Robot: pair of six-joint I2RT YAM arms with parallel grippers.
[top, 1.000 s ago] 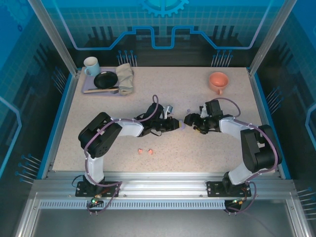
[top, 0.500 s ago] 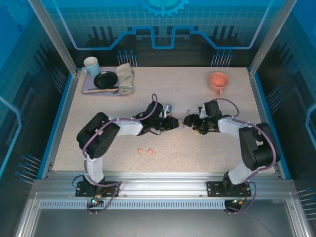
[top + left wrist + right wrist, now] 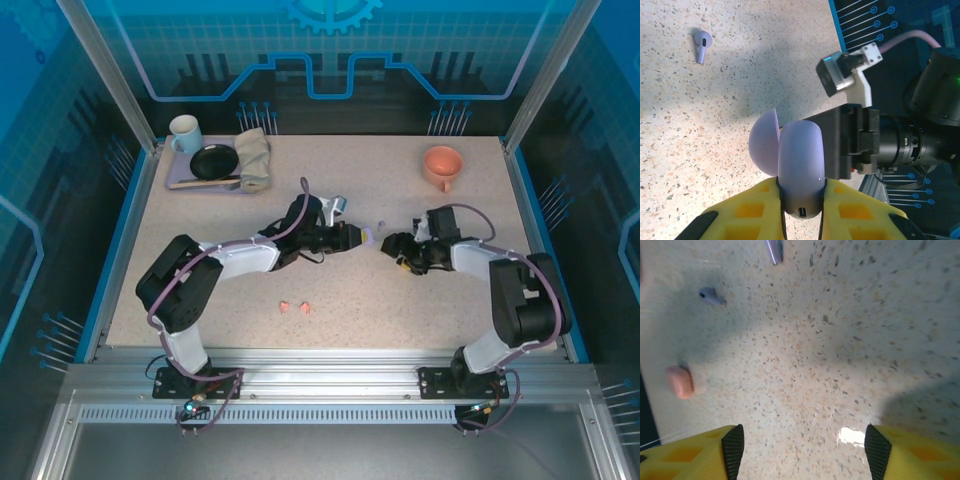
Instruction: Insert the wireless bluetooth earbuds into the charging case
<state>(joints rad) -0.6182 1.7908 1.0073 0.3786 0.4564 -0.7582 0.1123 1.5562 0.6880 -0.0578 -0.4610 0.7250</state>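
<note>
Elbows [image 3: 175,282] bent, left claw [image 3: 801,202] pinches lilac case [image 3: 800,160] facing spread right claw [image 3: 800,442].

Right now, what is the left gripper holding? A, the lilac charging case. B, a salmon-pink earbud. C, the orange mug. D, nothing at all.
A: in the left wrist view the left gripper has its yellow fingers clamped on the lilac charging case, whose lid is open.
</note>
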